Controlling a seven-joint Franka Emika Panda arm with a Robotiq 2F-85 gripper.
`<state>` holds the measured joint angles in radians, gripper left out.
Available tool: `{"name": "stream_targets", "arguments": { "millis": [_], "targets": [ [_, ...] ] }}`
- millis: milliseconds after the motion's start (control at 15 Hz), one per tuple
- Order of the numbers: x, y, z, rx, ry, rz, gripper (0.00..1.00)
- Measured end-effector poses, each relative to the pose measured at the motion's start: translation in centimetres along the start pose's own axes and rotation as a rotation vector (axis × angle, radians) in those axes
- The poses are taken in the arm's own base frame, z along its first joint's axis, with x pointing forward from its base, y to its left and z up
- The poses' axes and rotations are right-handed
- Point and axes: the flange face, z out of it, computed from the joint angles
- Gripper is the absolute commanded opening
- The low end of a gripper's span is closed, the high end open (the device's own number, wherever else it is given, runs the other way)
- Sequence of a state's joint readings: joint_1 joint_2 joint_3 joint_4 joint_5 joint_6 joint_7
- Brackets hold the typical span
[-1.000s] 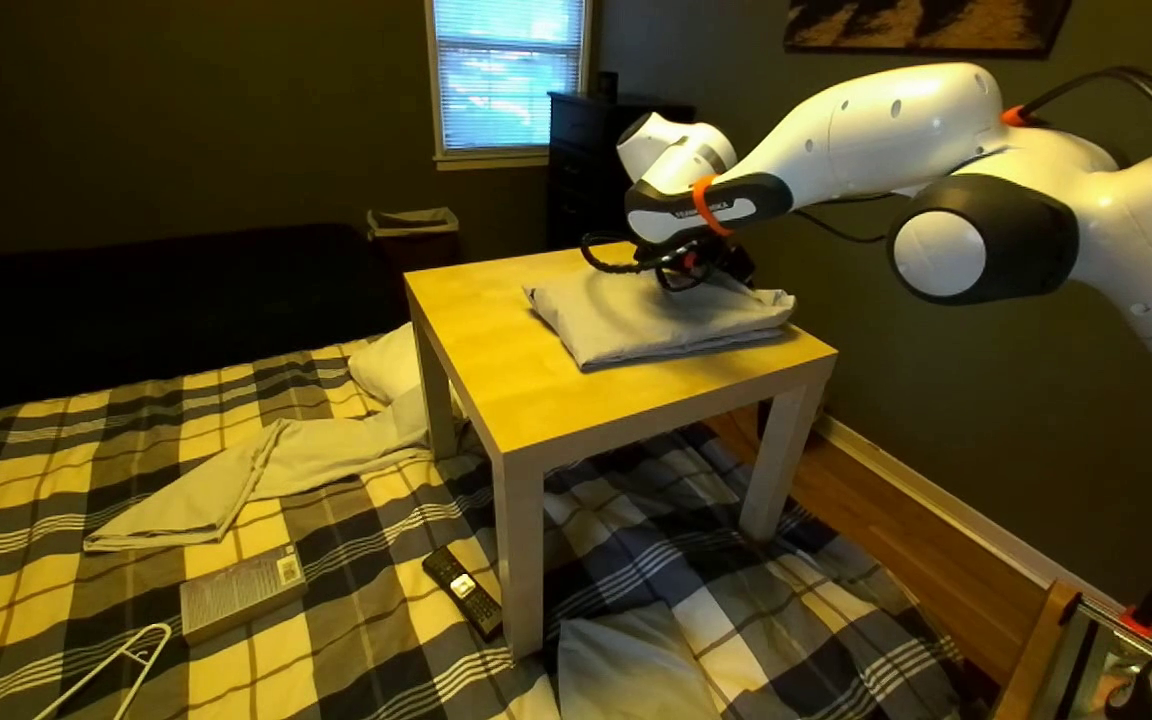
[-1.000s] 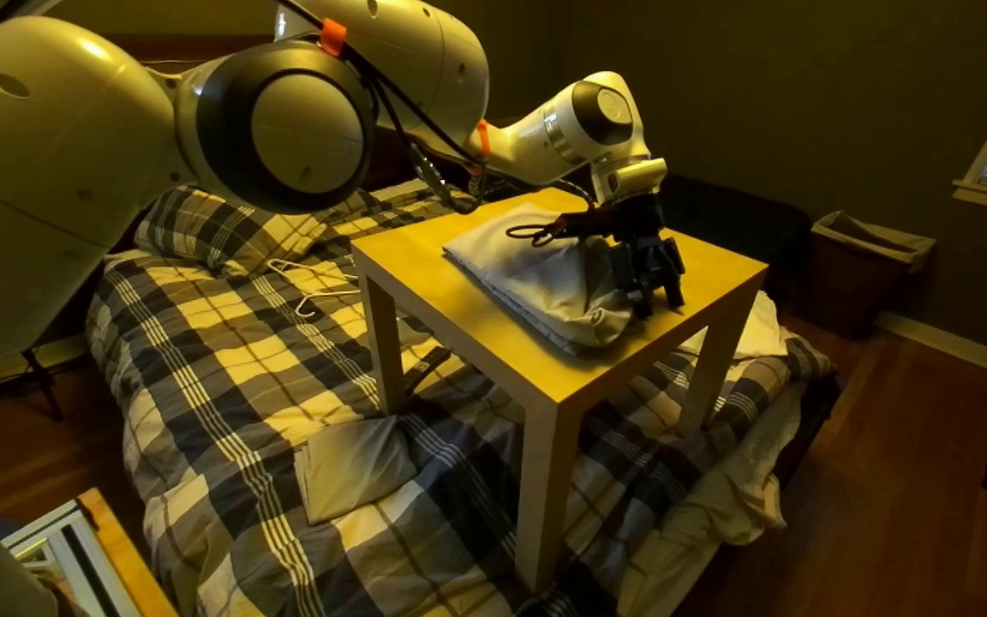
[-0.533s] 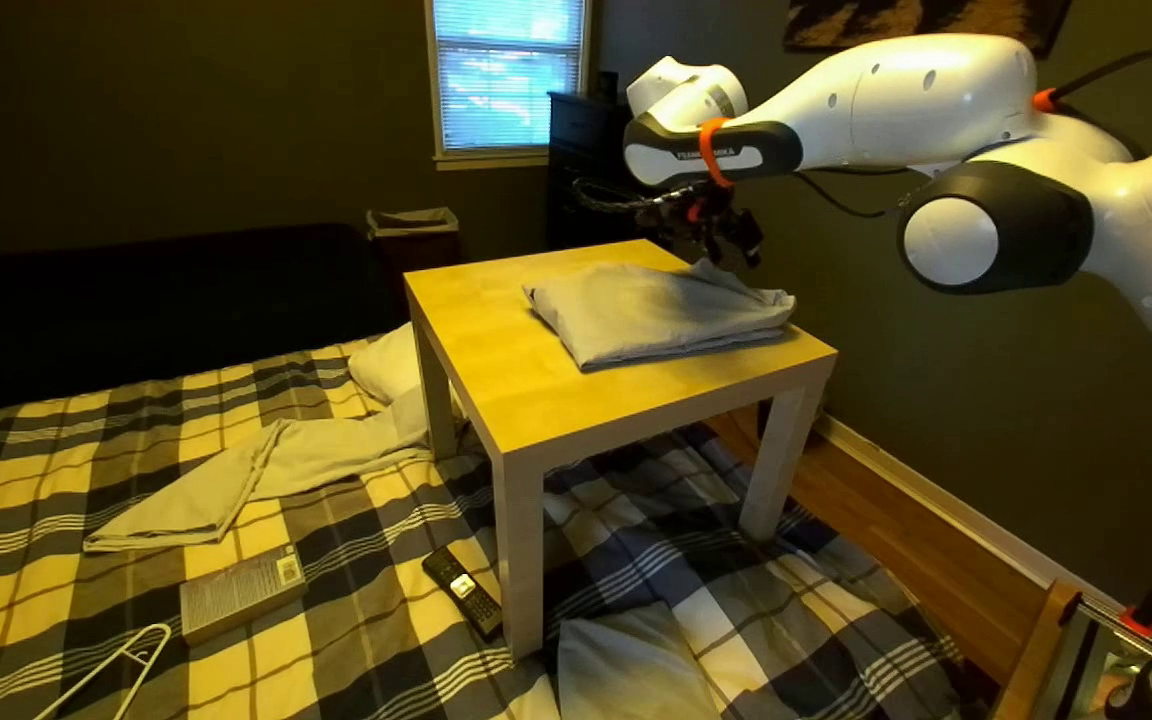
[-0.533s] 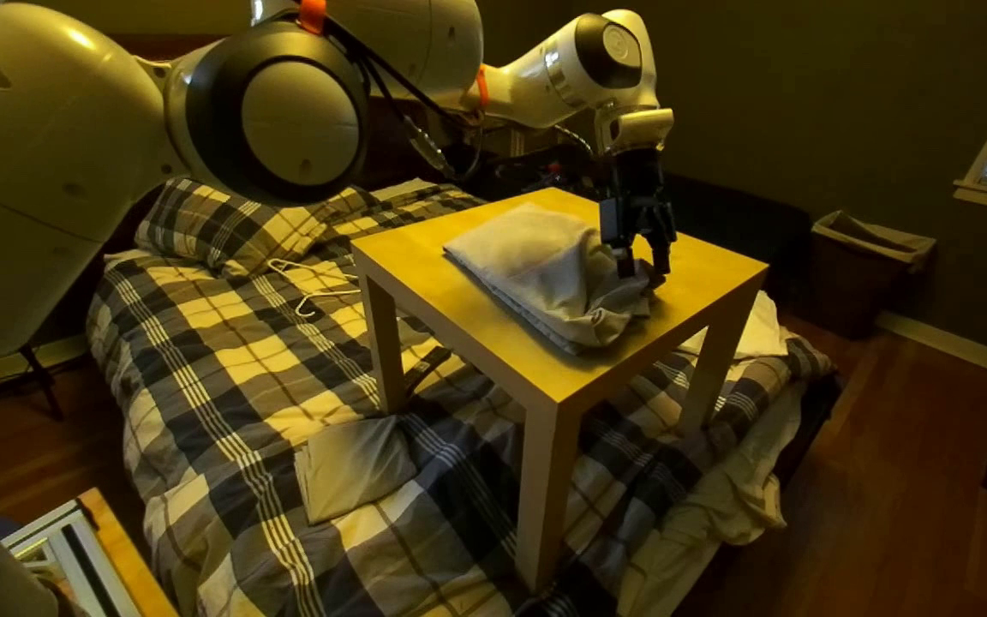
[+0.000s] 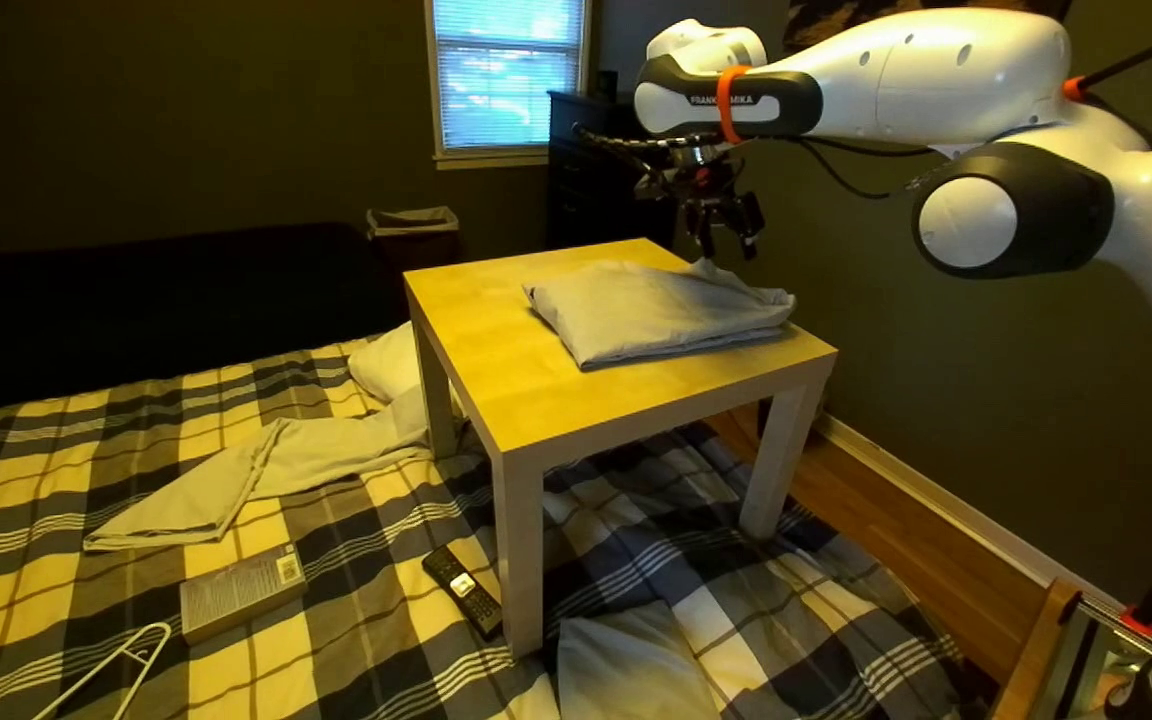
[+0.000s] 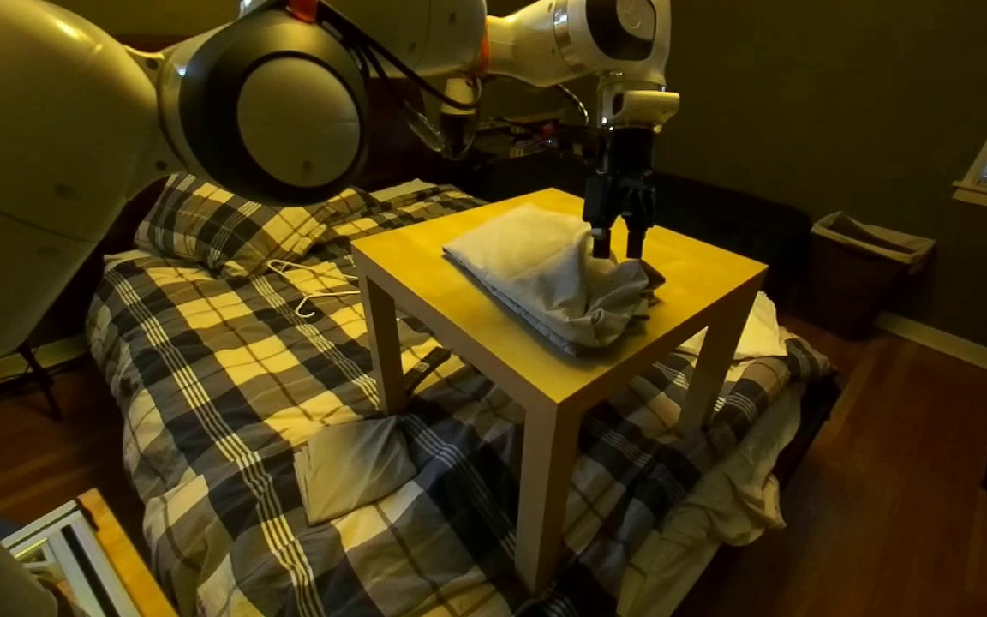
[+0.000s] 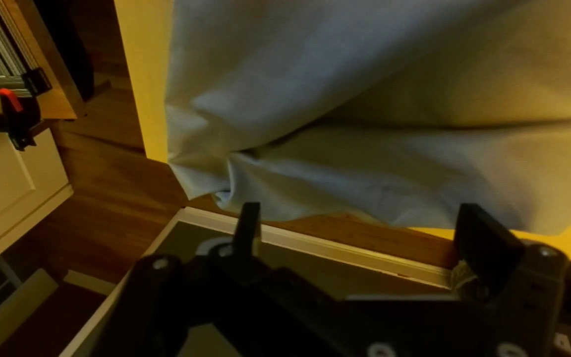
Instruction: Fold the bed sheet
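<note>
On the pale yellow worktop (image 5: 536,400), the grey bed sheet (image 5: 661,310) is laid in flat stacked layers, smoother over one half and rumpled toward one of the worktop's edges, where the cloth is raised in a ridge. Above the worktop, the black claw (image 6: 619,247) is hung from the white arm (image 5: 946,75), its tips pointed down, near the rumpled part of the sheet. Its fingers (image 7: 247,228) are held wide apart, as can be seen in the wrist view.

The worktop is borne on square legs (image 5: 521,560), which are planted on a plaid bedcover (image 5: 366,600). One leg is flanked by a black remote (image 5: 463,590) and a small grey cloth (image 5: 631,665), each placed just beside it. Farther from the worktop, on the remote's side, a book or box (image 5: 243,592) and a white hanger (image 5: 144,672) are laid, and a long pale cloth (image 5: 316,460) is trailed across the bedcover from beside another leg. A plaid pillow (image 6: 228,227) is set well apart from the worktop, as is shown in an exterior view.

The room around the worktop is dimly lit and is bounded by dark walls (image 5: 186,120). Behind the worktop, in an exterior view, a blind-covered window (image 5: 508,75) and a dark dresser (image 5: 586,165) are seen. A lined hamper (image 6: 853,287), shown in both exterior views, is stood well apart from the worktop, and the wooden floor (image 6: 896,454) is laid below it.
</note>
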<state>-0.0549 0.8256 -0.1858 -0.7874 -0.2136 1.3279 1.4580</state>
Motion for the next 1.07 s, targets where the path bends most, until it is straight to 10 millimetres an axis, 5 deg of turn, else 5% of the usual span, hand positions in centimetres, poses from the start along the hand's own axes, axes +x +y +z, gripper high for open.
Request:
{"name": "stream_targets", "arguments": {
  "millis": [667,1067],
  "targets": [
    [-1.0,-0.3,0.2,0.009,-0.064,-0.024,1.0],
    [0.3,-1.8,1.7,0.071,-0.174,-0.013,1.0]
  ]
}}
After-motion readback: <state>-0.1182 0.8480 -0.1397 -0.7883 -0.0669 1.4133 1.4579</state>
